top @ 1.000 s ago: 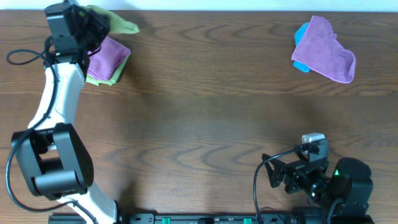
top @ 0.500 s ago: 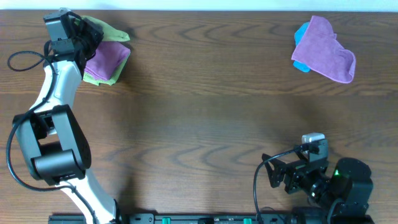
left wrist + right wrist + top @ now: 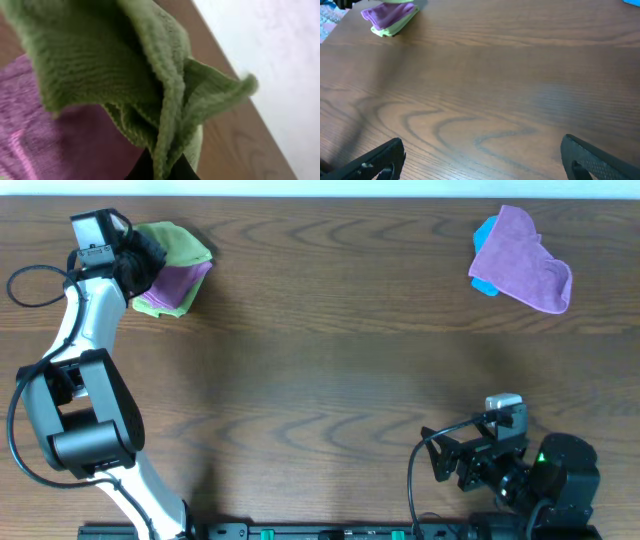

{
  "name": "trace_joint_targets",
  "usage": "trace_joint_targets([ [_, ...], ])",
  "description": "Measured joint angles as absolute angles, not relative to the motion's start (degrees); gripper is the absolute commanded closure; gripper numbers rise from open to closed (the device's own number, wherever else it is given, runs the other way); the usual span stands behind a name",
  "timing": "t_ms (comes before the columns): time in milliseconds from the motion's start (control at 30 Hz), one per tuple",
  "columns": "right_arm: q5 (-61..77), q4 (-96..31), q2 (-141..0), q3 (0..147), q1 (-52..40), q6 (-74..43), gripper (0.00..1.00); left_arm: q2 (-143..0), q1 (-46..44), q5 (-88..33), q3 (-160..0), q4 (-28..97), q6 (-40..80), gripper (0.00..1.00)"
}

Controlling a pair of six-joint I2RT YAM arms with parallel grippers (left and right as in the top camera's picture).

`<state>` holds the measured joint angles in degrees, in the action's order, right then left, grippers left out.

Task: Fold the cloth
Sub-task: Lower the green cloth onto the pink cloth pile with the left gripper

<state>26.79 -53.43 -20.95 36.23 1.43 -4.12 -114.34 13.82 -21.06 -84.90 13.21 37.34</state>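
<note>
The lime-green cloth (image 3: 180,242) is bunched at the far left corner of the table, partly draped over a purple cloth (image 3: 172,285). My left gripper (image 3: 143,252) is shut on a fold of the green cloth, which fills the left wrist view (image 3: 125,75) and hangs above the purple cloth (image 3: 30,135). My right gripper (image 3: 480,160) is open and empty, high over bare wood near the front right; it also shows in the overhead view (image 3: 470,460). The white tag is not visible.
A second purple cloth (image 3: 525,260) lies over a small blue cloth (image 3: 484,232) at the far right. The table's far edge runs just behind the green cloth. A black cable (image 3: 35,275) loops by the left arm.
My left gripper has drawn the green cloth back toward the left and down, so it now lies more over the purple cloth. The right arm has not moved.
</note>
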Motion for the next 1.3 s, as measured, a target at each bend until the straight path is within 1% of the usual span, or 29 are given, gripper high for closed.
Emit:
trace_joint_targets([
  [633, 26.8, -53.4, -20.9, 36.2, 1.4, -4.1, 0.01, -114.3, 14.7, -19.2, -84.9, 25.1, 34.4, 0.94],
  [700, 26.8, -53.4, -20.9, 36.2, 1.4, -4.1, 0.01, -114.3, 15.2, -19.3, -84.9, 26.4, 34.2, 0.93],
  [767, 26.8, -53.4, -20.9, 36.2, 1.4, -4.1, 0.01, -114.3, 15.9, -19.3, -84.9, 27.7, 34.0, 0.85],
  [833, 26.8, -53.4, -20.9, 36.2, 1.4, -4.1, 0.01, -114.3, 16.7, -19.2, -84.9, 28.9, 33.5, 0.70],
  [867, 26.8, -53.4, -20.9, 36.2, 1.4, -4.1, 0.01, -114.3, 16.9, -19.3, -84.9, 29.3, 33.2, 0.59],
  [967, 26.8, -53.4, -20.9, 36.2, 1.4, -4.1, 0.01, -114.3, 17.9, -19.6, -84.9, 29.8, 32.6, 0.34],
  [1000, 26.8, -53.4, -20.9, 36.2, 1.4, -4.1, 0.01, -114.3, 18.3, -19.9, -84.9, 29.8, 32.9, 0.24],
  [1067, 26.8, -53.4, -20.9, 36.2, 1.4, -4.1, 0.01, -114.3, 18.6, -20.7, -84.9, 29.8, 32.2, 0.09],
  [1100, 26.8, -53.4, -20.9, 36.2, 1.4, -4.1, 0.01, -114.3, 18.7, -21.0, -84.9, 29.9, 32.5, 0.04],
  [1300, 26.8, -53.4, -20.9, 36.2, 1.4, -4.1, 0.01, -114.3, 18.7, -23.6, -84.9, 29.8, 32.1, 0.05],
])
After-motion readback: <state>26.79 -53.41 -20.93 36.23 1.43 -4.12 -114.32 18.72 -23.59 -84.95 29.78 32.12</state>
